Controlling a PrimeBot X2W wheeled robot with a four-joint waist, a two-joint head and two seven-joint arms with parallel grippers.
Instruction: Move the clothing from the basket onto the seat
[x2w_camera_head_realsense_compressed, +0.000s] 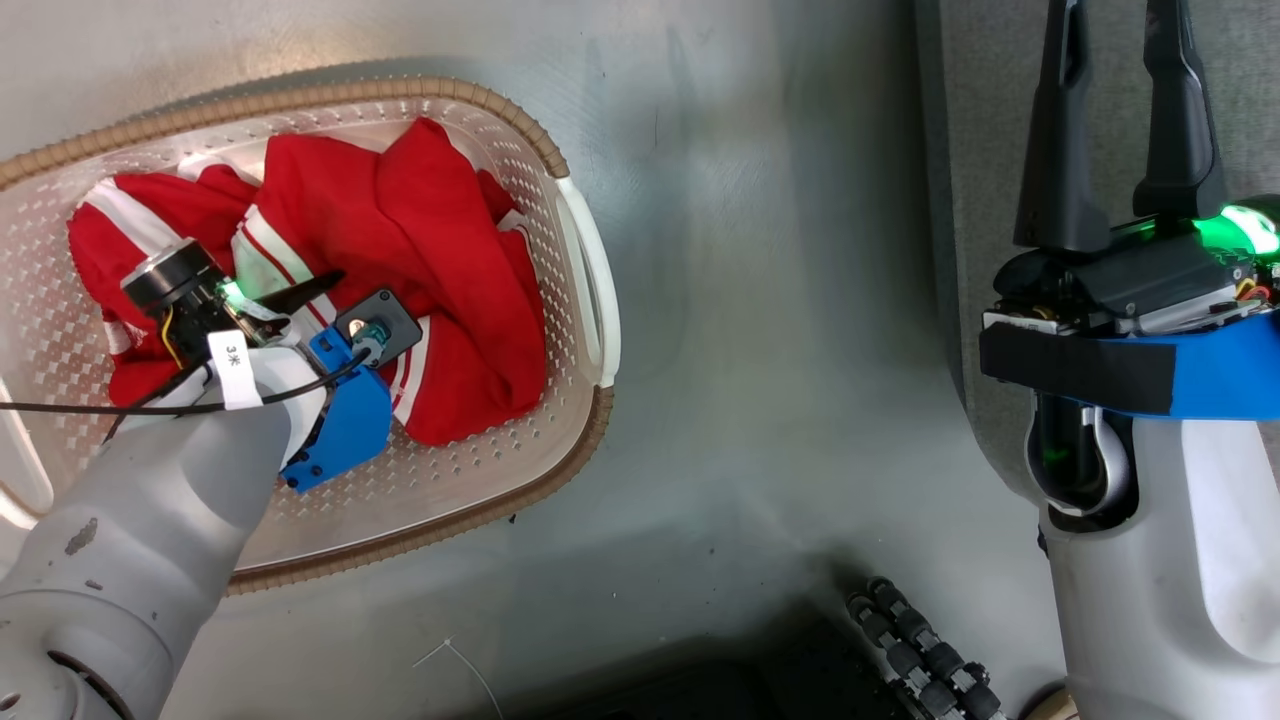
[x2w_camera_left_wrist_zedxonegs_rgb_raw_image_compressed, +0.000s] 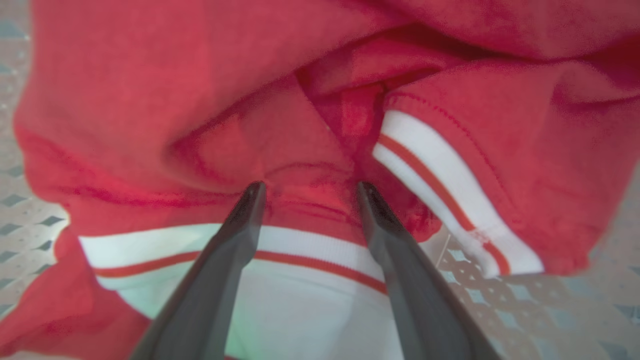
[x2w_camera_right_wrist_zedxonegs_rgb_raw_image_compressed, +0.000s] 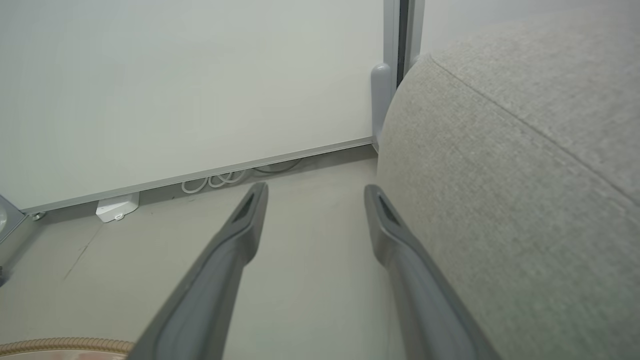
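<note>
- Clothing (x2w_camera_head_realsense_compressed: 440, 250) is seen in the head view bunched up inside the basket (x2w_camera_head_realsense_compressed: 300, 98). The basket is parked on the grey floor (x2w_camera_head_realsense_compressed: 780, 300), well apart from the seat (x2w_camera_head_realsense_compressed: 1250, 90) at the right edge.
- Same view: the left gripper (x2w_camera_head_realsense_compressed: 300, 293) is dipped into the basket, right on the red pile. The right gripper (x2w_camera_head_realsense_compressed: 1120, 90) is held by the seat's edge with fingers spread and nothing between them.
- Left wrist view: the left gripper (x2w_camera_left_wrist_zedxonegs_rgb_raw_image_compressed: 310, 190) is shown with jaws apart. Both tips are pushed against the clothing (x2w_camera_left_wrist_zedxonegs_rgb_raw_image_compressed: 150, 100), with a red fold between them that isn't pinched. A white striped band is crossed by the fingers (x2w_camera_left_wrist_zedxonegs_rgb_raw_image_compressed: 225, 260), and a bit of the basket (x2w_camera_left_wrist_zedxonegs_rgb_raw_image_compressed: 505, 310) bottom is visible at the right.
- Right wrist view: the right gripper (x2w_camera_right_wrist_zedxonegs_rgb_raw_image_compressed: 315, 192) is spread wide and empty. It's pointed over the floor (x2w_camera_right_wrist_zedxonegs_rgb_raw_image_compressed: 310, 280) toward a pale wall (x2w_camera_right_wrist_zedxonegs_rgb_raw_image_compressed: 175, 75), with the seat (x2w_camera_right_wrist_zedxonegs_rgb_raw_image_compressed: 500, 175) just beside one finger. A sliver of basket (x2w_camera_right_wrist_zedxonegs_rgb_raw_image_compressed: 65, 345) rim is caught at bottom left.
</note>
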